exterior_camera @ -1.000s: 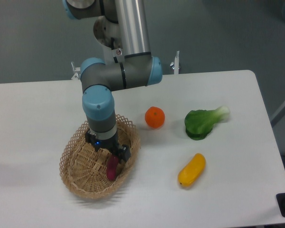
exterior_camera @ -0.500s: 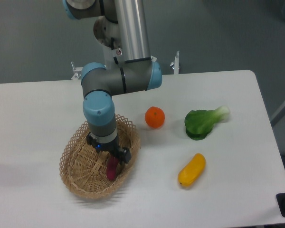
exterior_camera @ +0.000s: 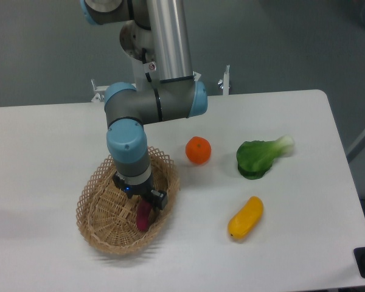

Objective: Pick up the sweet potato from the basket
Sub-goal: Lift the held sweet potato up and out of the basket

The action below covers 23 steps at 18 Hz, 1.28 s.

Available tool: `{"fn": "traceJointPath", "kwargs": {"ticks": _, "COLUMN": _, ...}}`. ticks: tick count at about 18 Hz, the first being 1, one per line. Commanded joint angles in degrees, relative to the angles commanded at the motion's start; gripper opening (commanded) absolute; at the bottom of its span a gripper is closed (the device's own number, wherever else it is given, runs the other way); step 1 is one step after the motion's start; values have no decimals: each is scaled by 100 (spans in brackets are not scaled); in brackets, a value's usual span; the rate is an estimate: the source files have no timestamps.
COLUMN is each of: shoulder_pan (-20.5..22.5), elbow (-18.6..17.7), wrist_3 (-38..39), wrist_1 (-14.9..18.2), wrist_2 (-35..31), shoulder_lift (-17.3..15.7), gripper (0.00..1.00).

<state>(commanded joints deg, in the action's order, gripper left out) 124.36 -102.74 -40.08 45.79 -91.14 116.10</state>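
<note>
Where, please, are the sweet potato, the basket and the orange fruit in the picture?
sweet potato (exterior_camera: 143, 216), fixed camera view, on its visible purple middle.
basket (exterior_camera: 97, 231), fixed camera view, on its woven left wall.
orange fruit (exterior_camera: 198, 150), fixed camera view, on its centre.

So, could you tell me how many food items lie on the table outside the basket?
3: an orange beside the basket, a green leafy vegetable further right, and a yellow vegetable nearer the front edge.

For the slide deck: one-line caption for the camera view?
Gripper down in the basket at the sweet potato.
</note>
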Motion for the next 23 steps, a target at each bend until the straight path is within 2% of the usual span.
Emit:
{"fn": "traceJointPath", "kwargs": {"ticks": 3, "shoulder_pan": 9, "elbow": 18, "wrist_3": 0, "wrist_1": 0, "wrist_2": 0, "shoulder_lift": -18, "gripper": 18}}
{"fn": "traceJointPath", "kwargs": {"ticks": 8, "shoulder_pan": 114, "elbow": 175, "wrist_3": -35, "wrist_1": 0, "wrist_2": 9, "shoulder_lift": -114, "gripper": 18}}
{"fn": "traceJointPath", "kwargs": {"ticks": 11, "shoulder_pan": 298, "elbow": 342, "wrist_3": -341, "wrist_1": 35, "wrist_2": 9, "shoulder_lift": -342, "gripper": 18}}
{"fn": "traceJointPath", "kwargs": {"ticks": 14, "shoulder_pan": 623, "elbow": 518, "wrist_3": -1053, "wrist_1": 149, "wrist_2": 9, "shoulder_lift": -641, "gripper": 18}}
{"fn": "traceJointPath", "kwargs": {"ticks": 17, "shoulder_pan": 1062, "elbow": 632, "wrist_3": -1423, "wrist_1": 228, "wrist_2": 35, "shoulder_lift": -791, "gripper": 18}}
{"fn": "traceJointPath", "kwargs": {"ticks": 23, "shoulder_pan": 2213, "elbow": 878, "wrist_3": -2968, "wrist_1": 816, "wrist_2": 271, "shoulder_lift": -1098, "gripper": 18}}
